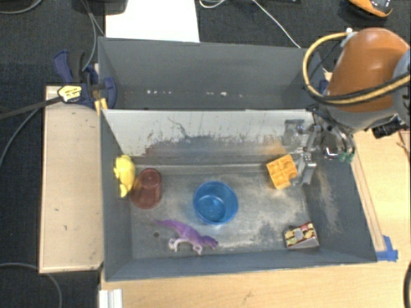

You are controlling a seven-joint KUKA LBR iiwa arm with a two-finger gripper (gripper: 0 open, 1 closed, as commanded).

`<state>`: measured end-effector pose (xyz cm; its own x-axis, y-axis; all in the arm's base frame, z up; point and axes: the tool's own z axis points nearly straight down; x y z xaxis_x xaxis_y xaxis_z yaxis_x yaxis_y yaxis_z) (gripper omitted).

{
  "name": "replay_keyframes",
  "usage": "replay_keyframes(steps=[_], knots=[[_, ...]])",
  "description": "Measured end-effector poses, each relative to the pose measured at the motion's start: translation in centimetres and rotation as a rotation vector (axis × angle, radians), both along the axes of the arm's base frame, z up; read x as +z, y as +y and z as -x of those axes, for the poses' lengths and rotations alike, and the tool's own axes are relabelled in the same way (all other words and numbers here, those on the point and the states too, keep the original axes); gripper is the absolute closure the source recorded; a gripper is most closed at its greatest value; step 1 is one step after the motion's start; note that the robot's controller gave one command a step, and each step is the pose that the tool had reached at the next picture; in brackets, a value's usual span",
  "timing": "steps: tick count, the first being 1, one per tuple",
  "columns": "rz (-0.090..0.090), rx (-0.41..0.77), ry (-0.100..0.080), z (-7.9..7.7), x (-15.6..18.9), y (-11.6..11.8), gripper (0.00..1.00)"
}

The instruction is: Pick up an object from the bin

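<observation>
Bare floor between central blue round plastic bowl (215, 202) and 3 o'clock bin wall (340, 204); yellow waffle-textured block (281, 171) at 2, small printed carton (300, 235) at 4 flank it.

one each: cup (146, 188), bowl (215, 203), dinosaur (187, 235), waffle (281, 172), packet (300, 235), toy (124, 174)

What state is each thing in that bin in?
blue bowl: upright, empty
dark red cup: against yellow toy
yellow toy: at left wall
purple dinosaur: lying on its side
orange block: beside the gripper
small box: lying flat
gripper: low in the bin, right side
</observation>
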<state>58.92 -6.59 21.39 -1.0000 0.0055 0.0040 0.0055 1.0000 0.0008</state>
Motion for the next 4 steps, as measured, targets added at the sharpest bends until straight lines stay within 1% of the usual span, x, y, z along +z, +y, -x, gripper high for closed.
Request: replay_keyframes(steps=[1,2,3,4], knots=[[0.001,0.002,-0.008,-0.1,0.5,0.0,0.00],[0.001,-0.052,-0.010,0.6,-5.5,4.7,0.00],[-0.002,-0.134,0.000,2.3,-8.2,6.6,0.00],[0.001,-0.136,-0.016,1.0,-9.3,8.8,0.00]])
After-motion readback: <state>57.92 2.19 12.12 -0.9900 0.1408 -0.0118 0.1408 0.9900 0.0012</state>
